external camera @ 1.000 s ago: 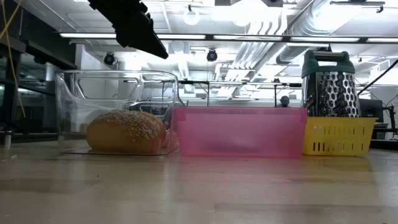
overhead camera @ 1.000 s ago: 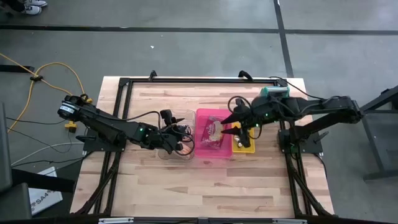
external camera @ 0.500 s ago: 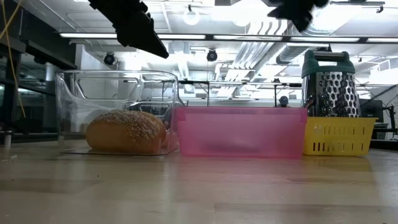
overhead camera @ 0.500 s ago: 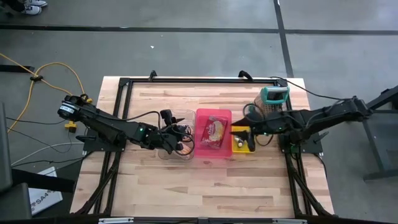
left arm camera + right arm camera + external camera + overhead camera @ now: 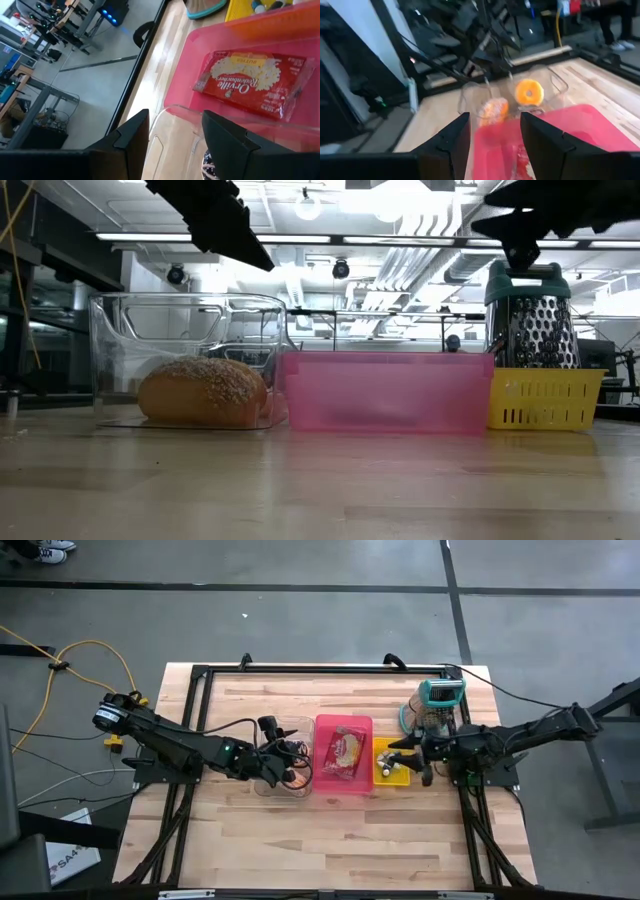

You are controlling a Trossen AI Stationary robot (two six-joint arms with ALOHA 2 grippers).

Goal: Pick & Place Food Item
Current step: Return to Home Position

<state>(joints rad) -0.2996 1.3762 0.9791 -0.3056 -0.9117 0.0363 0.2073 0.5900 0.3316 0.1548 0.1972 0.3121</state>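
At the middle of the worktop (image 5: 330, 840) we count one transparent bin (image 5: 180, 315), one pink bin (image 5: 390, 395) touching it, and one yellow basket (image 5: 545, 400) toward the right edge, with one grater (image 5: 535, 325) behind it. The food sits in the transparent bin, where we make out two pieces: a seeded brown round (image 5: 203, 392) and an orange donut (image 5: 529, 92). One popcorn packet (image 5: 252, 85) lies in the pink bin, whose long axis runs from far edge to near edge. The left gripper (image 5: 175, 117) hovers over the transparent bin, fingers apart and empty. It is the nearer arm. The right gripper (image 5: 494, 116) hangs by the yellow basket, fingers likewise spread and empty, with the transparent bin beyond the pink one toward the left edge. We judge that only the retreat remains.
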